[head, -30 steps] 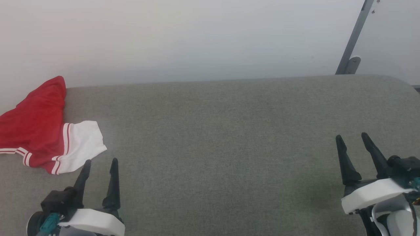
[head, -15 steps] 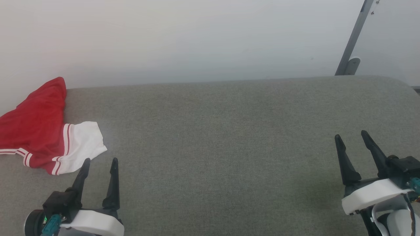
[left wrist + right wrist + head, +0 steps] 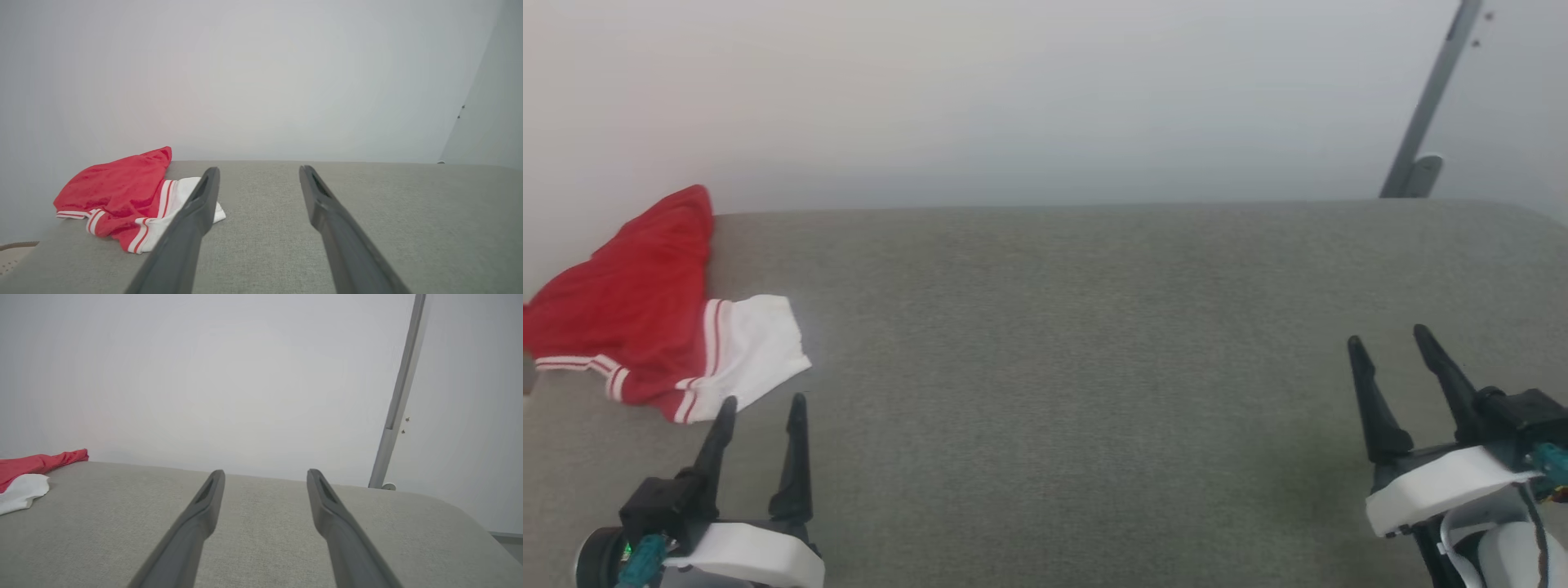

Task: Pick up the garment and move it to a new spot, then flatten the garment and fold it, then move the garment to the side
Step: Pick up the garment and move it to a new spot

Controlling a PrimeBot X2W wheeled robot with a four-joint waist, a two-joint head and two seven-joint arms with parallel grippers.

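There is one garment (image 3: 629, 302), red with a white sleeve, crumpled at the far left of the grey worktop (image 3: 1062, 343). There are two end effectors. The left end effector (image 3: 762, 400) is just beside the sleeve and the right end effector (image 3: 1387, 335) is well apart. Both are spread wide and empty. Since a second ago the camera has turned a little, but the garment has stayed put.

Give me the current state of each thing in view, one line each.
garment: crumpled, unfolded heap at the far left end of the grey cushion, not gripped.
left gripper: jaws open, empty, tips near the garment's white sleeve.
right gripper: jaws open, empty, over the cushion's right side, far from the garment.
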